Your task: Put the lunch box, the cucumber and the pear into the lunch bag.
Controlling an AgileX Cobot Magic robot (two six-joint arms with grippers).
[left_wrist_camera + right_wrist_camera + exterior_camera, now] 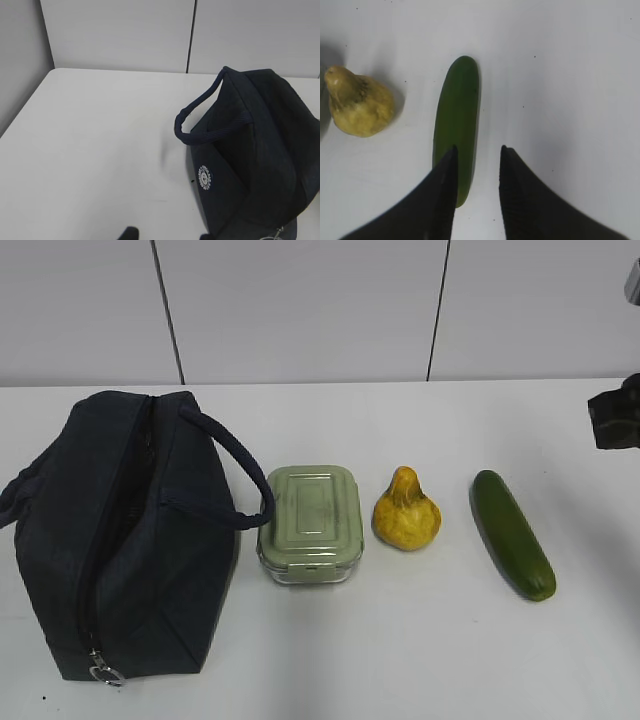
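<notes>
Cucumber (456, 125) flat on table right of pear (359, 102), long axis in line with right gripper (477, 150); jaws parted, empty, hovering high over its near end.

lunch bag (120, 540): dark navy, small round white logo patch on side, silver zipper ring.
lunch box (311, 523): pale sage-green lid, clear glass base.
pear (405, 510): yellow, brownish mottling near neck.
cucumber (513, 533): dark green, plain, glossy.
table (400, 640): white, few tiny dark specks.
wall panels (300, 310): light grey, dark seams.
right gripper (477, 152): black fingers.
</notes>
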